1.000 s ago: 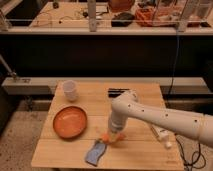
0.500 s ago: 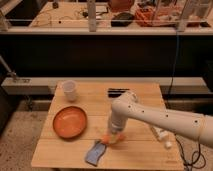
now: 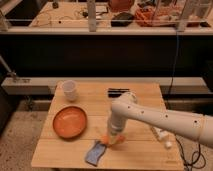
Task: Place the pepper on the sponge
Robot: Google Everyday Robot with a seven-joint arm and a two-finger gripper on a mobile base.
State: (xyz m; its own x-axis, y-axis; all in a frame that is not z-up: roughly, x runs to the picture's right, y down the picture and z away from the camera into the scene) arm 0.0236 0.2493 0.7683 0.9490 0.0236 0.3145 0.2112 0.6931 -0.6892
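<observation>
Unmoved: jaws with pepper (image 3: 111, 139), beside sponge (image 3: 94, 153)

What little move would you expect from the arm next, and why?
Probably a short slide left and toward the near table edge, to bring the pepper over the sponge, before letting go. The gripper is shut on the pepper, low over the table, and sits beside the sponge's far corner rather than above it.

No visible change: gripper (image 3: 114, 139) closed on pepper (image 3: 106, 138), just beside sponge (image 3: 94, 153).
</observation>
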